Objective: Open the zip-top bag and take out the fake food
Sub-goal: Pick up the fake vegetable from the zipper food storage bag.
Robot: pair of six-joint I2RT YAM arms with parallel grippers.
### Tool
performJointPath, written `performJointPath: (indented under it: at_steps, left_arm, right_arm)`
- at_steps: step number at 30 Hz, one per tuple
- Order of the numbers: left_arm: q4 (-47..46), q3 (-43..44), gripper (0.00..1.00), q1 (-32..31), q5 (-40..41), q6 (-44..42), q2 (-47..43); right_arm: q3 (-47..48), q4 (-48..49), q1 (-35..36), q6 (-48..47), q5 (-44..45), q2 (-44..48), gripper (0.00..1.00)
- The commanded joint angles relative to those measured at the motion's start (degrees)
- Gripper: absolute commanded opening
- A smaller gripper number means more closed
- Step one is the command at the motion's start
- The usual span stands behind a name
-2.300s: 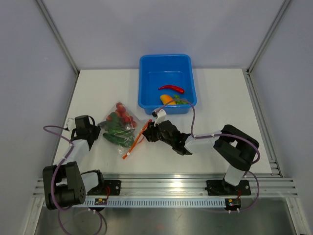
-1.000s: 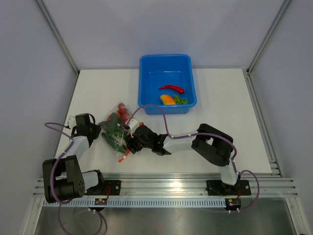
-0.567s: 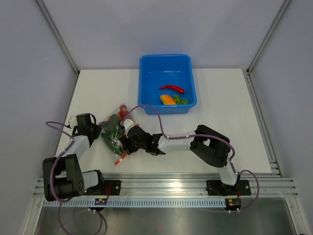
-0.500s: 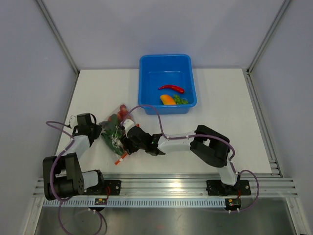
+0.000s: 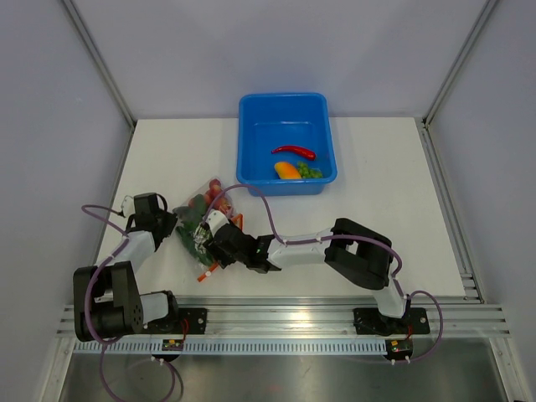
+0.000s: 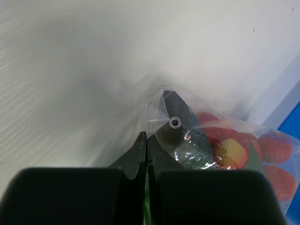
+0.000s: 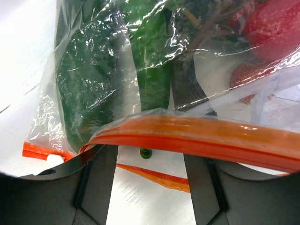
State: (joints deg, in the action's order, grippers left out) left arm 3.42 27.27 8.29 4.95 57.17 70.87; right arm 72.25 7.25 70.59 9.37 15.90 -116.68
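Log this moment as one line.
left gripper shut on zip-top bag | right gripper open at zip strip | chili, pepper in blue tub

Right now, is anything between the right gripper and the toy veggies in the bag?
Yes. The orange zip strip stretches across just in front of the open right gripper. Behind the strip, the clear plastic of the zip-top bag covers the green vegetables.

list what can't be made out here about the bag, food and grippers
- Top external: fingertips of the right gripper, hidden under its own wrist and the zip-top bag.
- Right wrist: whether its fingers are inside the bag's mouth; the zip strip covers their tips.
- Left wrist: the bag's mouth, out of frame; the left gripper blocks the lower edge.
- All views: how many fake food pieces are bagged; crinkled plastic glares.
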Motion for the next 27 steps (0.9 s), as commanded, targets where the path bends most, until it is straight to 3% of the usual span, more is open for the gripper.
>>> performJointPath:
  at_steps: [1, 27]
  left_arm:
    - [-0.35, 0.59, 0.0, -0.3, 0.41, -1.09, -1.44]
    - [0.8, 1.83, 0.0, -1.0, 2.34, -0.92, -1.52]
  right_arm:
    - [1.32, 1.01, 0.25, -1.28, 2.2, 0.75, 0.65]
    - [1.05, 3.48, 0.16, -1.9, 4.75, 0.67, 0.59]
